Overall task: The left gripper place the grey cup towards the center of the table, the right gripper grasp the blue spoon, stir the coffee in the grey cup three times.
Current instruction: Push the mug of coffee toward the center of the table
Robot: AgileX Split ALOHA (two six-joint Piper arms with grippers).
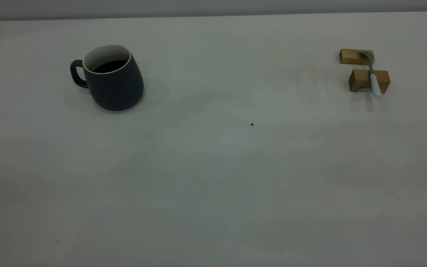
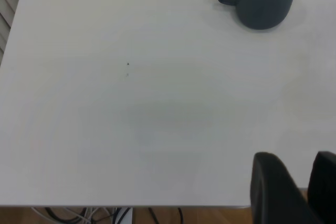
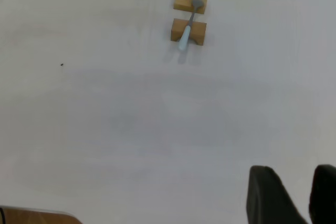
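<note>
resting untouched: one grey cup [image 1: 113, 79], one blue spoon [image 1: 373, 76] across two wooden blocks [image 1: 368, 80]; both grippers slightly parted, empty.

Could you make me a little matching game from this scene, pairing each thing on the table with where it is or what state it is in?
Things:
1. dark slate-grey matte mug
2. slim spoon with pale-blue handle
3. two small wooden blocks
4. nearly black coffee

States:
A. lying across two supports
B. sitting inside a white-lined vessel
C. standing upright at the exterior view's left, handle pointing left
D. resting on the off-white table at the exterior view's right, one behind the other

Pairs: 1-C, 2-A, 3-D, 4-B
</note>
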